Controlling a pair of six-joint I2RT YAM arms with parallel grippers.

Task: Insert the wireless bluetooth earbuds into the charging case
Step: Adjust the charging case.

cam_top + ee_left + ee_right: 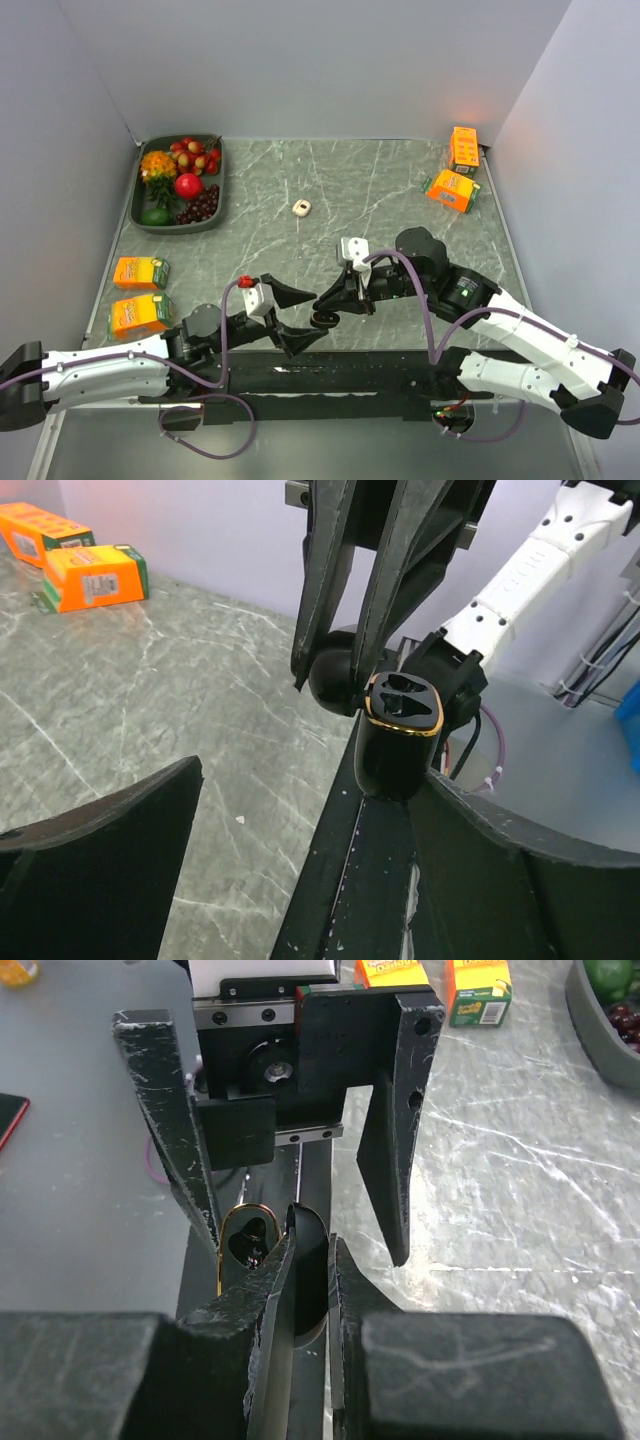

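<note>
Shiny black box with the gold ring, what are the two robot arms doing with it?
The right gripper is pinching the round black lid of the open glossy black charging case with a gold rim. The left gripper is open, one finger on each side of the case. Whether the tiny black earbuds sit inside, I cannot tell.

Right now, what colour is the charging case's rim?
Gold; the rim shows best in the left wrist view.
</note>
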